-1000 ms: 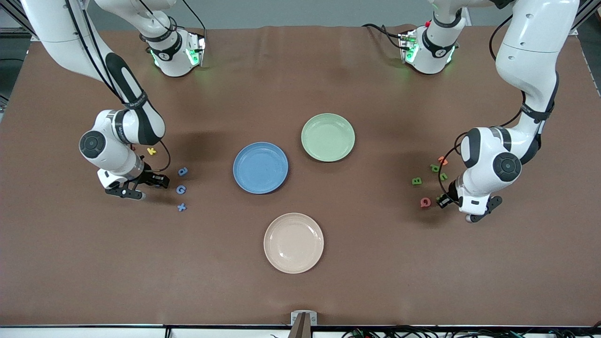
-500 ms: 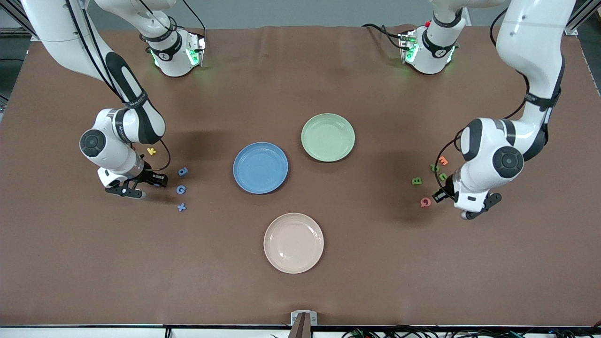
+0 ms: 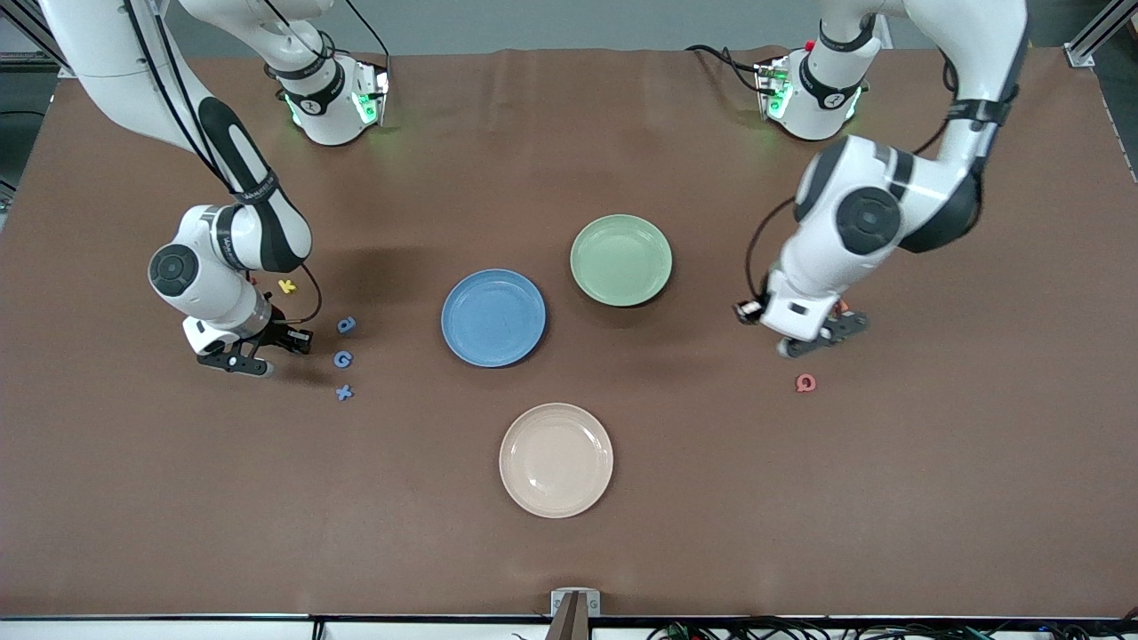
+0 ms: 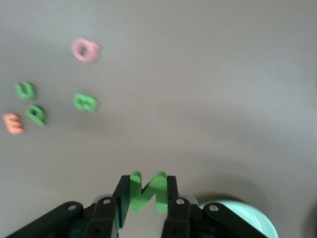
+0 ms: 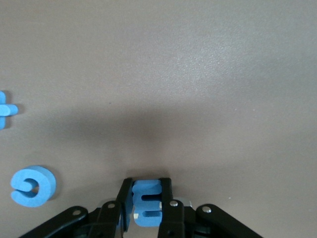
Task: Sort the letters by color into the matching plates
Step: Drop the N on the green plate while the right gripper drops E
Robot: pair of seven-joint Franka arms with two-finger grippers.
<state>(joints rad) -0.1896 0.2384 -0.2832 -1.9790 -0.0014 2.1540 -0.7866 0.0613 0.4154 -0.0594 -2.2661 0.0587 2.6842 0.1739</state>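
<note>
My left gripper (image 4: 147, 198) pinches a green N (image 4: 147, 191) beside the green plate (image 3: 621, 260); my right gripper (image 5: 147, 201) clamps a blue E (image 5: 147, 202) at the table.

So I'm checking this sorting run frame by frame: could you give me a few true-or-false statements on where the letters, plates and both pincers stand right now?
1. The left pincer is shut on a green letter. True.
2. The right pincer is open above the blue plate. False: it is shut on a blue letter, low at the right arm's end of the table.
3. The green plate already holds letters. False: it shows none.
4. The beige plate lies nearest the front camera. True.
5. The pink letter lies on the table. True.
</note>
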